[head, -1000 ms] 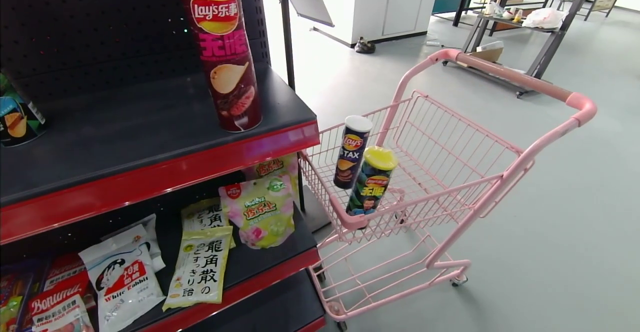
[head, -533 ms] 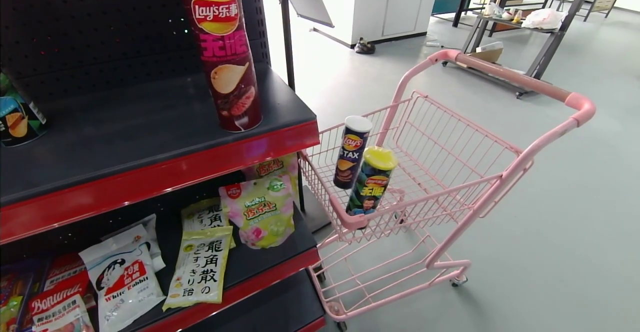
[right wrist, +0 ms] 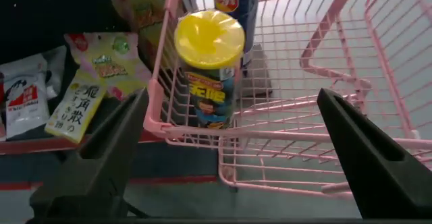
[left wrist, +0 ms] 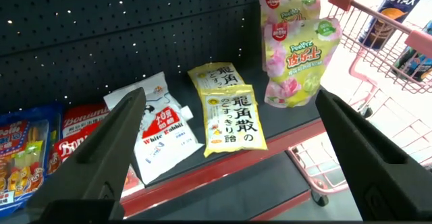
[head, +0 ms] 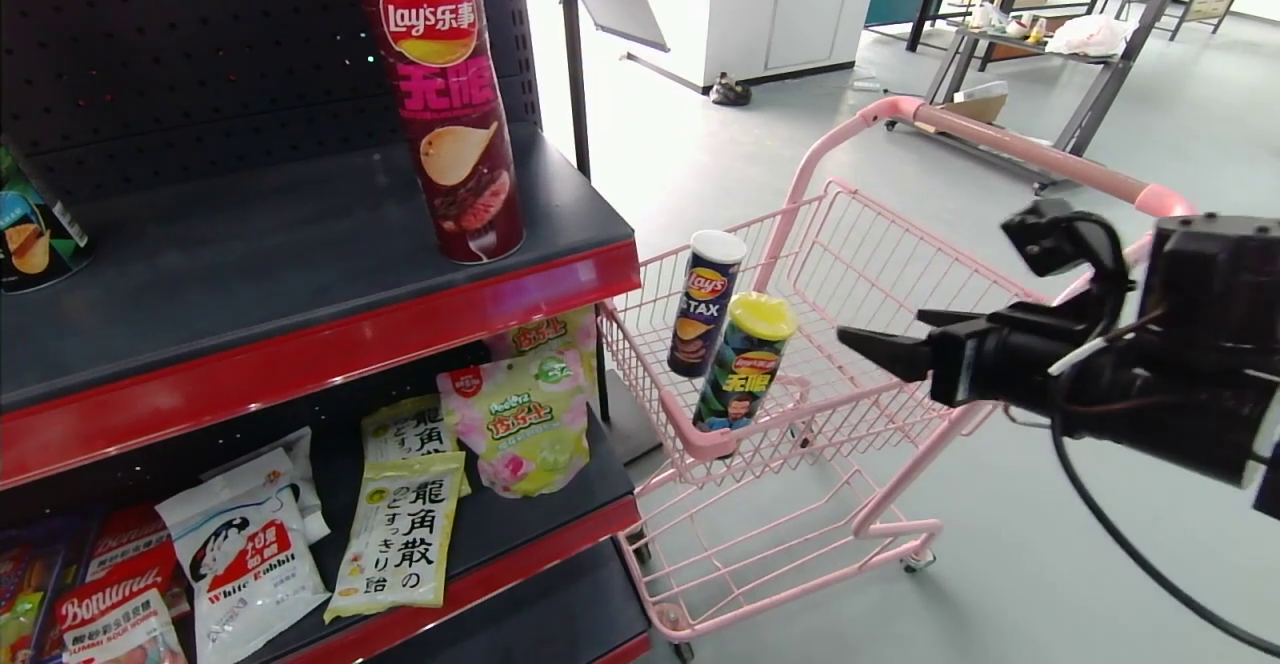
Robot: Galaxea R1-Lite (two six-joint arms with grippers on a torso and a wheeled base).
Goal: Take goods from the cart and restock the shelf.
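The black right hand (head: 885, 336) hangs over the basket of the pink wire shopping cart (head: 1030, 155), its two fingers spread wide with nothing between them; it points towards the dark green tube of crisps with a yellow lid (head: 745, 369) and is apart from it. That tube leans in the basket's corner nearest the shelving, just beside a dark blue tube of crisps with a white lid (head: 703, 304). On the black upper shelf with a red front edge (head: 300, 234) a tall maroon tube of crisps (head: 455, 114) stands upright near the end by the cart. The left hand (left wrist: 229, 94) is also spread wide and empty; it faces the lower shelf, where two yellow sweet packets (left wrist: 229, 113), a pink-and-green pouch (left wrist: 297, 52) and a white bag (left wrist: 162, 133) lie.
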